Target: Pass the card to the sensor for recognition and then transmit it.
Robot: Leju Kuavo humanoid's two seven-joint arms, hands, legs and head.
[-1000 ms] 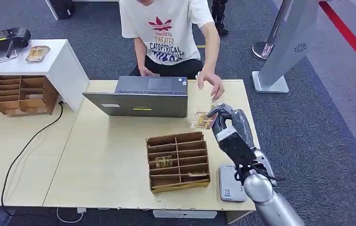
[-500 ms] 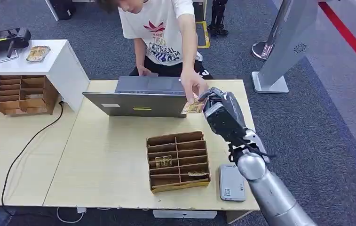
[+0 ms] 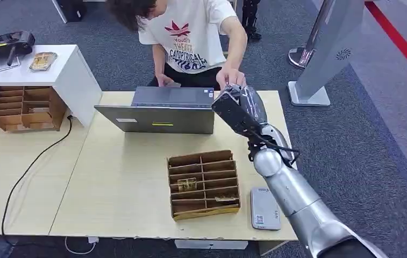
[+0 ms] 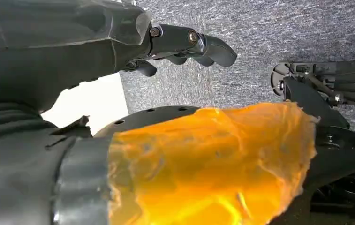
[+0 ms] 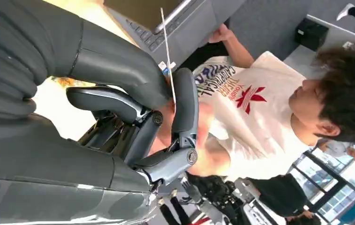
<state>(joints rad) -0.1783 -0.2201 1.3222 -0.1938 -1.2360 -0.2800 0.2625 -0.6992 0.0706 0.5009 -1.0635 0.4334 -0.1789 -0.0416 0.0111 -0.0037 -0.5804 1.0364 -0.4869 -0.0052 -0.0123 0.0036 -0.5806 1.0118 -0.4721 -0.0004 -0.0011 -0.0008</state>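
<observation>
The right hand [image 3: 237, 107], raised over the far table [image 3: 126, 177] edge beside the laptop [image 3: 161, 110], pinches the card [image 5: 167, 56] edge-on between thumb and finger, with the person's hand [image 3: 228, 79] touching it; the left hand [image 4: 119, 42] hangs with fingers extended, holding nothing.

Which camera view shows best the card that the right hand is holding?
The right wrist view: the card appears edge-on, pinched between thumb and finger of the right hand. In the head view the hand hides it. The left wrist view faces the floor.
</observation>
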